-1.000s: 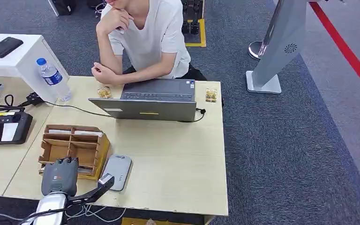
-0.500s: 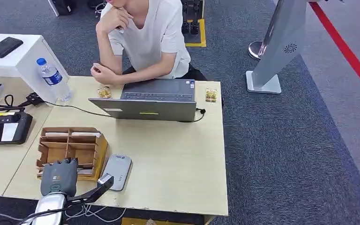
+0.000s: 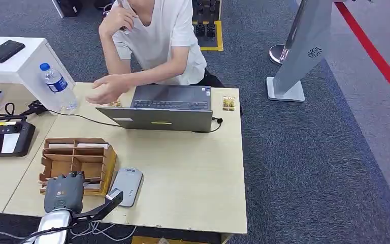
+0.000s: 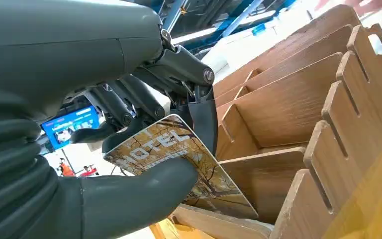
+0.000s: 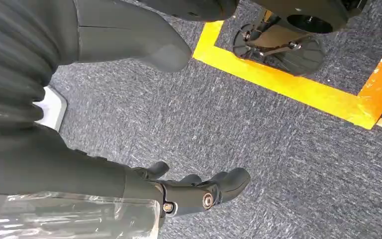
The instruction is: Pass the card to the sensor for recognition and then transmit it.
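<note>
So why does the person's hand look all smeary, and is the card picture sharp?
Head view: the person's hand is smeared by motion blur, while the laptop looks sharp. Left wrist view: the card in the left hand is crisp enough to read HOTEL, though the wooden organizer edges nearest the camera go soft.

Left hand (image 4: 129, 164) pinches something; right hand (image 5: 129, 124) hangs, fingers apart.
</note>
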Motion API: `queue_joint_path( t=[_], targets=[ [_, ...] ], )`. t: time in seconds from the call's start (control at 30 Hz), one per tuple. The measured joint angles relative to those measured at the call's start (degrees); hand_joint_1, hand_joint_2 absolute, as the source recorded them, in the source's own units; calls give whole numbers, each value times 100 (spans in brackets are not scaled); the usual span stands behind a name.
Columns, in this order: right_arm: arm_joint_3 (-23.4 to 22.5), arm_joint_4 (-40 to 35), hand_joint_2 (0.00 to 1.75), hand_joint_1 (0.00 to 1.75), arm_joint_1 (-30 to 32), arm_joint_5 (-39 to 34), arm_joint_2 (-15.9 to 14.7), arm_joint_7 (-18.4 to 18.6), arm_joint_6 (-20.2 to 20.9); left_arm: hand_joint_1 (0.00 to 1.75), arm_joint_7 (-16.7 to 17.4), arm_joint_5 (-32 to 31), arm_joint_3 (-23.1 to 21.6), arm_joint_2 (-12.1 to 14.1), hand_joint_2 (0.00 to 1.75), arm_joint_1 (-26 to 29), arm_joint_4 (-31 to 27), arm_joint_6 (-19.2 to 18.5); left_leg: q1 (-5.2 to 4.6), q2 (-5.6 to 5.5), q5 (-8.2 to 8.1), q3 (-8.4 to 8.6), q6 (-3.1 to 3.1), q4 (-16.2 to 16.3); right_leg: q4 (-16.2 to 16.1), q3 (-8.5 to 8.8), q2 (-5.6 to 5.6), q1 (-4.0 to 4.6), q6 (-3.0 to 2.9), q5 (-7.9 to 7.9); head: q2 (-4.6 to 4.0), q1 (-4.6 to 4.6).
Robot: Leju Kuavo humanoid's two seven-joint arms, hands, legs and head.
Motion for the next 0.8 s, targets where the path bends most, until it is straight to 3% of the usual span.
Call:
queue_joint_path(
  t=[0.8],
  targets=[
    [0, 0, 175, 0, 0, 0, 0, 0, 0, 175, 0, 0, 0, 0, 175, 0, 0, 2, 0, 0, 0, 0, 0, 0, 0, 0, 0, 0, 0, 0, 0, 0]
  ],
)
